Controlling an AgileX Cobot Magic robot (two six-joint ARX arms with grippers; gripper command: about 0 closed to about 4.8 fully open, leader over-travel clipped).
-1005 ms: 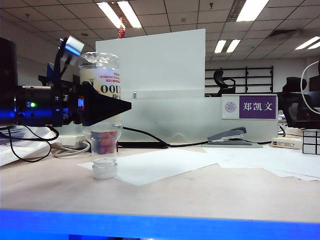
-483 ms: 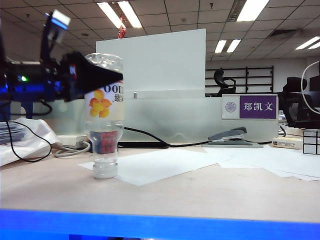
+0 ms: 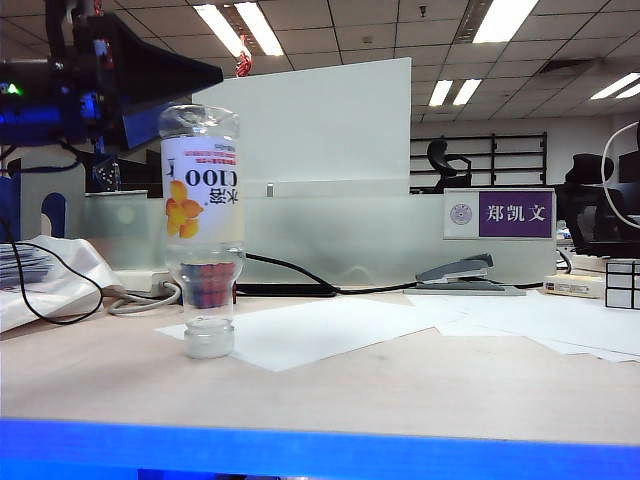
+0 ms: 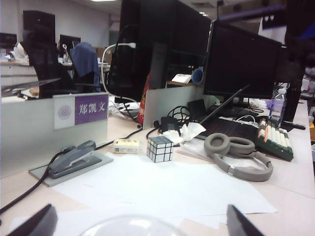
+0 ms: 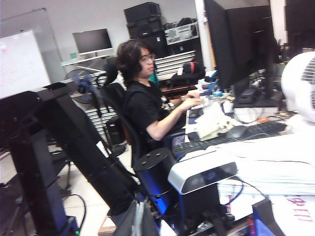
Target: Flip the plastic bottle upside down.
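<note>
exterior view: left gripper, jaws now spread, has let go and lifted above the plastic bottle, which stands alone, cap down on the table; flip looks done. right gripper pinched together, far off.

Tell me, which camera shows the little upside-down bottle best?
The exterior view: the plastic bottle stands whole on its cap, label readable, the open left end effector above it. The left wrist view catches only its rounded base; the right wrist view shows none of it.

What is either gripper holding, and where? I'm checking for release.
Nothing. Left gripper is open above the plastic bottle; right gripper is shut, empty.
</note>
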